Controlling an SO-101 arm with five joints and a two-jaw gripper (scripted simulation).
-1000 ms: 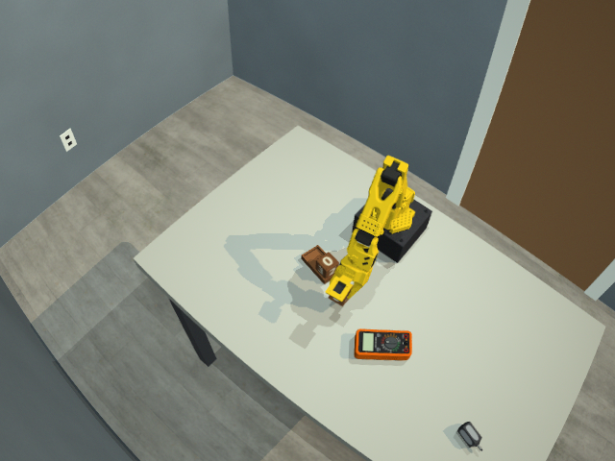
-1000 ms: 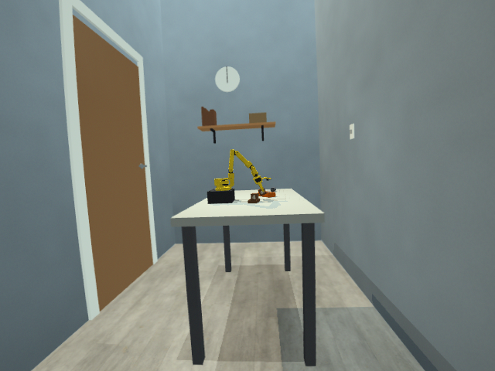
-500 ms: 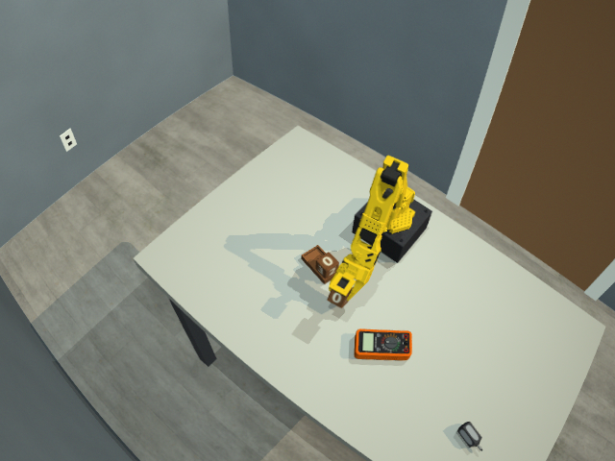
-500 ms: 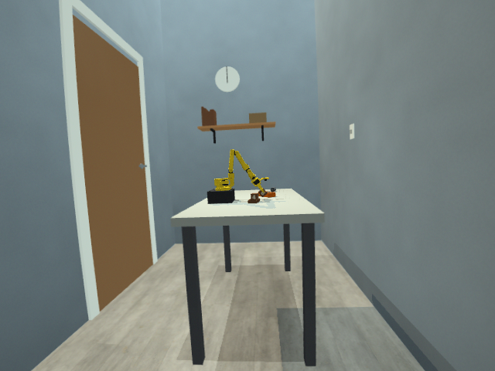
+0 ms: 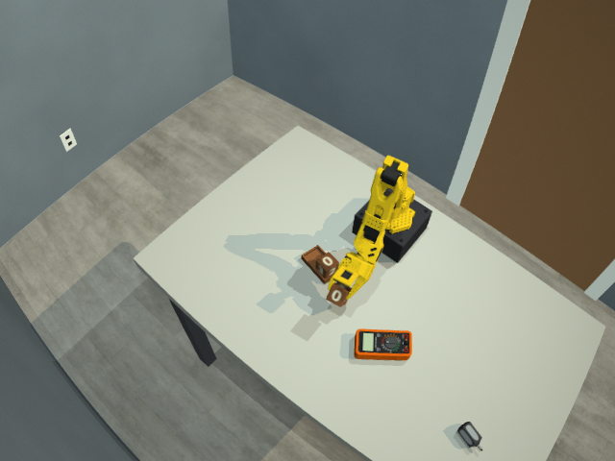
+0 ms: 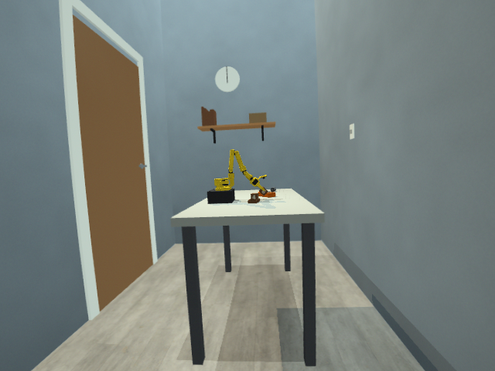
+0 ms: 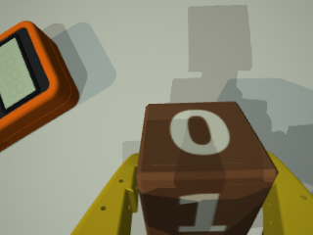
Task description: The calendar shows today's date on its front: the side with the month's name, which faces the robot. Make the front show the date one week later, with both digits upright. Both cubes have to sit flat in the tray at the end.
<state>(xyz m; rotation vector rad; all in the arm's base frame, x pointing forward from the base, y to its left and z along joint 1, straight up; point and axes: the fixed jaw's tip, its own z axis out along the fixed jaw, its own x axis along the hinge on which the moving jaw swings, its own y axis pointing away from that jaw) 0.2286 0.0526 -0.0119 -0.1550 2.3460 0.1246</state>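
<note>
My gripper (image 5: pixel 342 292) is shut on a brown digit cube (image 5: pixel 337 295) and holds it above the table, beside the tray. In the wrist view the held cube (image 7: pixel 202 166) fills the space between my yellow fingers, with a white 0 on its far face and a 1 on the face toward the camera. The brown calendar tray (image 5: pixel 315 261) lies on the table to the right of my arm. A second cube (image 5: pixel 326 263) sits in the tray's near end and shows a 0. The tray's far slot looks empty.
An orange multimeter (image 5: pixel 382 344) lies on the table just in front of the held cube; it also shows in the wrist view (image 7: pixel 24 83). A small dark object (image 5: pixel 470 434) lies near the table's front left edge. My black base (image 5: pixel 392 226) stands behind.
</note>
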